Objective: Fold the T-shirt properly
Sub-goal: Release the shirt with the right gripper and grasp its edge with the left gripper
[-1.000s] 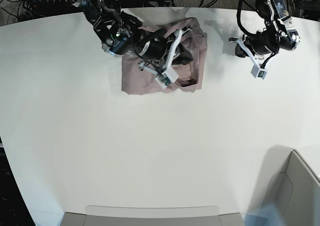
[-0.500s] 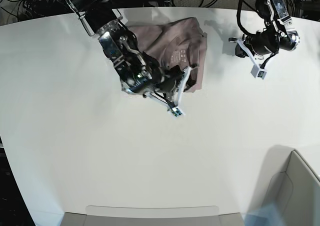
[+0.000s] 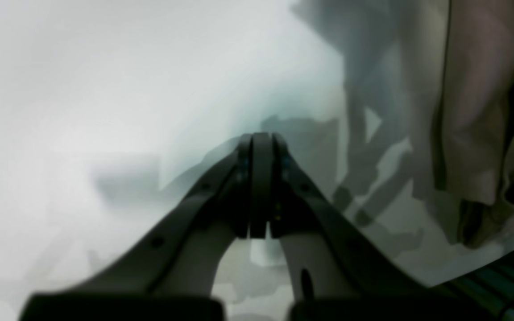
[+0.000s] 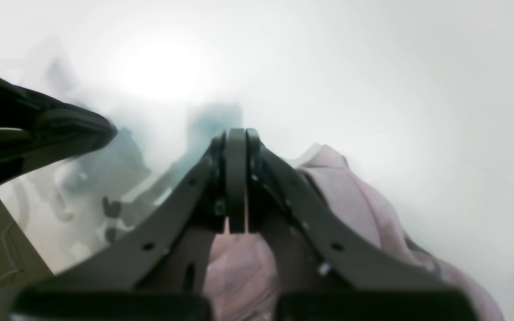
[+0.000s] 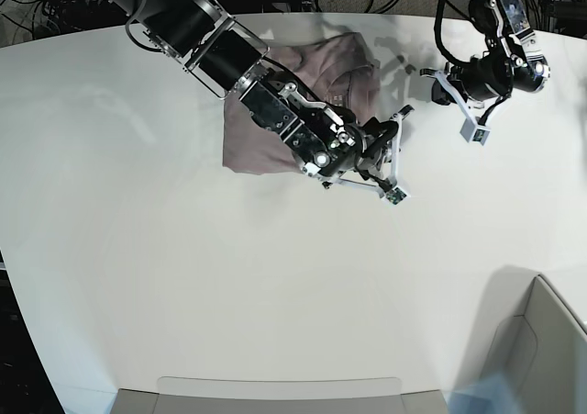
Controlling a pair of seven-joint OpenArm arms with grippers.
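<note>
One T-shirt point(image 5: 266, 120) is lying on one table point(image 5: 183, 276). Two arms are showing, each carrying one gripper: left point(image 5: 477, 125), right point(image 5: 396, 171).

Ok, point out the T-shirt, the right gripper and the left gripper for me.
T-shirt point(image 5: 249, 143): base view, flat lower-left panel.
Right gripper point(image 4: 236, 133): right wrist view, tips of the shut fingers.
Left gripper point(image 3: 261, 136): left wrist view, tips of the shut fingers.
</note>
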